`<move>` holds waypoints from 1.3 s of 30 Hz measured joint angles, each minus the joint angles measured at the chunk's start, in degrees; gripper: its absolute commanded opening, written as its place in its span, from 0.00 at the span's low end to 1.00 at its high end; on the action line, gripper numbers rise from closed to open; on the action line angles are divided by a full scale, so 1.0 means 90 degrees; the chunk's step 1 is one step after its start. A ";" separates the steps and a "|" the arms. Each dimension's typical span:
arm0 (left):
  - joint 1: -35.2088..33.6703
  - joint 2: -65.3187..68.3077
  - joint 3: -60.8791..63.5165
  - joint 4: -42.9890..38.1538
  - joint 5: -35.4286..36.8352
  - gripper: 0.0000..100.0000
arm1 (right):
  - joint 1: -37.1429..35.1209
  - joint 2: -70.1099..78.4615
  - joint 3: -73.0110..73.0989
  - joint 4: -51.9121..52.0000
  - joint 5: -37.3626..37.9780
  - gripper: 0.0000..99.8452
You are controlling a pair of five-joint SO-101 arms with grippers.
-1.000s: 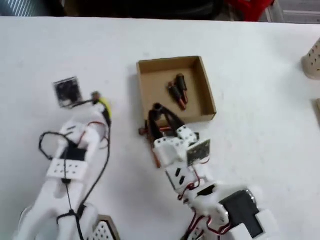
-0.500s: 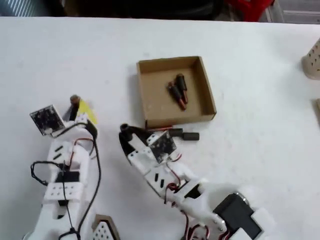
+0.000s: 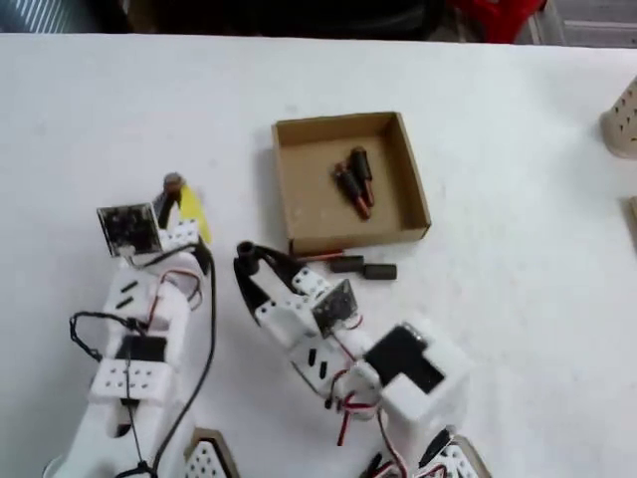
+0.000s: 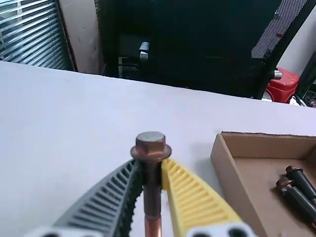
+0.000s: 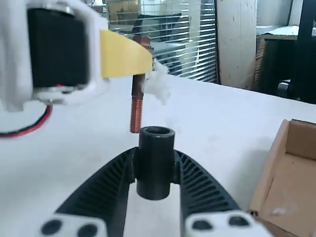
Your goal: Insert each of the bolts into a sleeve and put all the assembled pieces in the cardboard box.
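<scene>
My left gripper, one finger grey and one yellow, is shut on a copper bolt whose hex head sticks out past the fingertips. To its right, my right gripper is shut on a black sleeve, held upright with its bore open. In the right wrist view the bolt hangs threaded end down just beyond the sleeve's mouth, apart from it. The cardboard box sits further right with two assembled pieces inside. A loose bolt and two loose sleeves lie by its near wall.
A beige perforated block stands at the right table edge, and a similar piece lies between the arm bases. White tabletop stretches open to the left and behind the box. Chairs and blinds stand beyond the table's far edge.
My right gripper left the box's near wall and swung left carrying a sleeve. My left gripper drew back to the left, then shifted right toward it with the bolt.
</scene>
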 measured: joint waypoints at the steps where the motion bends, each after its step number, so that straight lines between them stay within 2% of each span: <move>1: 0.0000 0.0000 -0.0147 0.0137 0.0000 0.03 | 0.0000 0.0137 -0.0020 -0.0147 0.0000 0.01; 6: 0.0098 0.0000 -0.0860 0.0840 -0.0020 0.03 | 0.0000 0.0264 -0.0059 -0.0342 0.0000 0.01; 10: 0.0479 0.0000 -0.1065 0.1192 -0.0029 0.02 | 0.0000 0.0264 -0.0059 -0.0342 0.0000 0.01; 18: 0.1162 -0.0088 -0.1074 0.1211 -0.0039 0.02 | 0.0000 0.0313 -0.0059 -0.0342 0.0000 0.01; 22: 0.1377 -0.0752 -0.0762 0.0694 -0.0039 0.02 | 0.0000 0.0313 -0.0059 -0.0342 0.0000 0.01; 25: 0.1495 -0.1416 -0.0547 0.0713 -0.0039 0.02 | 0.0000 0.0313 -0.0059 -0.0342 0.0000 0.01; 34: 0.2178 -0.3419 -0.0518 0.2686 -0.0039 0.02 | 0.0000 0.0313 -0.0059 -0.0342 0.0000 0.01; 39: 0.2462 -0.3966 -0.0518 0.3575 -0.0039 0.02 | 0.0000 0.0313 -0.0059 -0.0342 0.0000 0.01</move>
